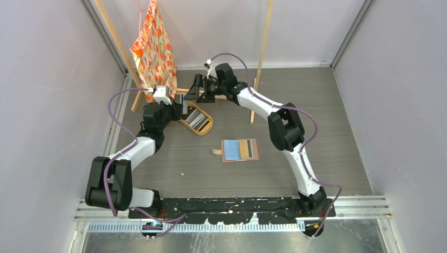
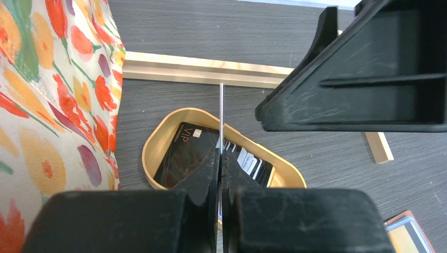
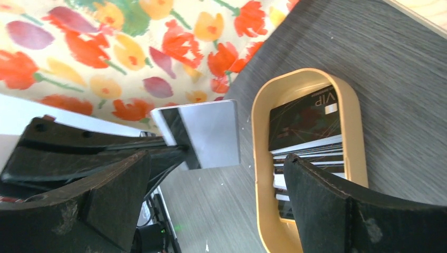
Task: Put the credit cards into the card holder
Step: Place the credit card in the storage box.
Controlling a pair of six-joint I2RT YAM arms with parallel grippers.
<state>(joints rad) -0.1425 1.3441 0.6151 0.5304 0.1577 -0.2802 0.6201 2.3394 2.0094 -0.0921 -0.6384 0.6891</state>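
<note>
Card holder (image 1: 240,150), salmon-brown with its little tab to the left, lies open and flat on the grey wood-grain table (image 1: 327,132), nearest the arm bases, with a blue card (image 1: 230,149) and a tan card (image 1: 244,148) showing in its pockets. Beyond it and to the left sits an oval tan tray (image 3: 257,142) holding more credit cards: a black VIP card (image 3: 303,118) on top at one end and a fanned stack of striped ones (image 3: 311,153) beside it. Above the tray's left side, the left gripper (image 2: 221,158) has its jaws pressed together on a single silver card (image 3: 211,134) with a dark stripe, pinched by one end and held on edge, clear of the tray. Just past it hangs the right gripper (image 3: 217,158), jaws spread wide and holding nothing, one black finger (image 2: 369,68) close beside the raised card but apart from it. Farther back, a pale wooden slat (image 2: 205,68) lies across the table, and a floral bag (image 1: 153,50) in orange, red and yellow hangs at the far left
</note>
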